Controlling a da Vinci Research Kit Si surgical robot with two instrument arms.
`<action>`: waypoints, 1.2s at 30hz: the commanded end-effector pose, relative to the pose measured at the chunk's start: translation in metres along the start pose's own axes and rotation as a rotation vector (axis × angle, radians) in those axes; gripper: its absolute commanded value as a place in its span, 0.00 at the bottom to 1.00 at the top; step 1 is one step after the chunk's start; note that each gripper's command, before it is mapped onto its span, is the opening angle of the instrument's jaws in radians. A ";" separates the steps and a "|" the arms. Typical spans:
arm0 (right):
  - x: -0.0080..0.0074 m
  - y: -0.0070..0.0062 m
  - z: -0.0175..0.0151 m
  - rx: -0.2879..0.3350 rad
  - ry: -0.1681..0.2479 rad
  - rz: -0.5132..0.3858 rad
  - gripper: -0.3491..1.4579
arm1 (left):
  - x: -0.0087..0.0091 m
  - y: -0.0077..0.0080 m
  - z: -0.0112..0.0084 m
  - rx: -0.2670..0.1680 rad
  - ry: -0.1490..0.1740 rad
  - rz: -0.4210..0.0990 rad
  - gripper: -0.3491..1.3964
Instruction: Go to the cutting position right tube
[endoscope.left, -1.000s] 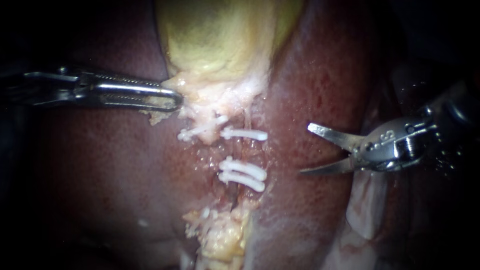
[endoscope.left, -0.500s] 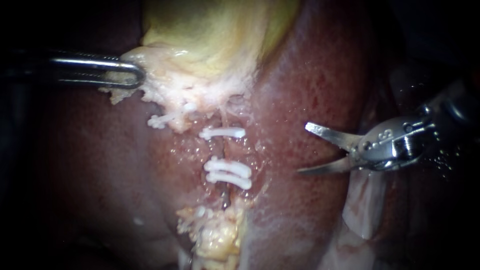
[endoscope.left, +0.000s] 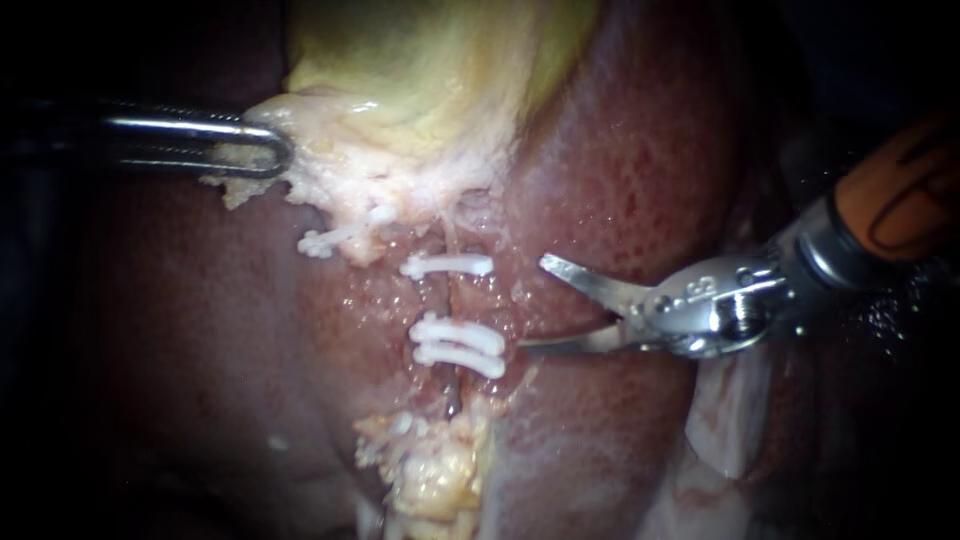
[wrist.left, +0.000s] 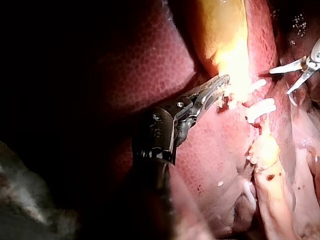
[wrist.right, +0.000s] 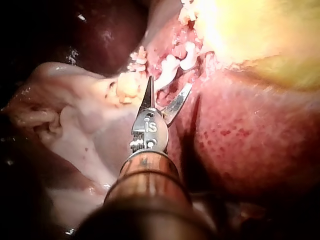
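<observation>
Hovering just beside the right tube (endoscope.left: 446, 300), the right instrument (endoscope.left: 533, 303) has its blade-like jaws spread and grasping nothing. The tube's bare stretch lies between a single clip (endoscope.left: 447, 265) and paired clips (endoscope.left: 458, 345). The left instrument (endoscope.left: 278, 155) has its jaws clenched on the gallbladder (endoscope.left: 420, 100) edge. The blades should probably straddle that bare stretch squarely, clear of the liver (endoscope.left: 620, 170).

Lit brightest just ahead of the open jaws of the right instrument (endoscope.left: 533, 303), on white clips (endoscope.left: 458, 345) and pale gallbladder (endoscope.left: 430, 80). Glints off wet liver (endoscope.left: 640, 170) beside them. Sinks to near black behind both shafts. Burns out to glare at the tip of the left instrument (wrist.left: 221, 81) in its wrist view, deep shadow beneath its shaft.
</observation>
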 end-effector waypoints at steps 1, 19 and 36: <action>-0.0001 0.0001 0.0004 0.015 -0.004 0.015 0.99 | 0.0000 0.0000 0.0000 0.000 0.000 0.001 0.00; -0.0018 0.0014 0.0068 0.283 0.060 0.064 0.97 | -0.0001 0.0001 0.0002 0.002 0.000 0.001 0.00; -0.0005 0.0016 0.0089 0.549 0.166 -0.051 0.92 | -0.0001 0.0002 0.0006 0.004 0.001 0.001 0.00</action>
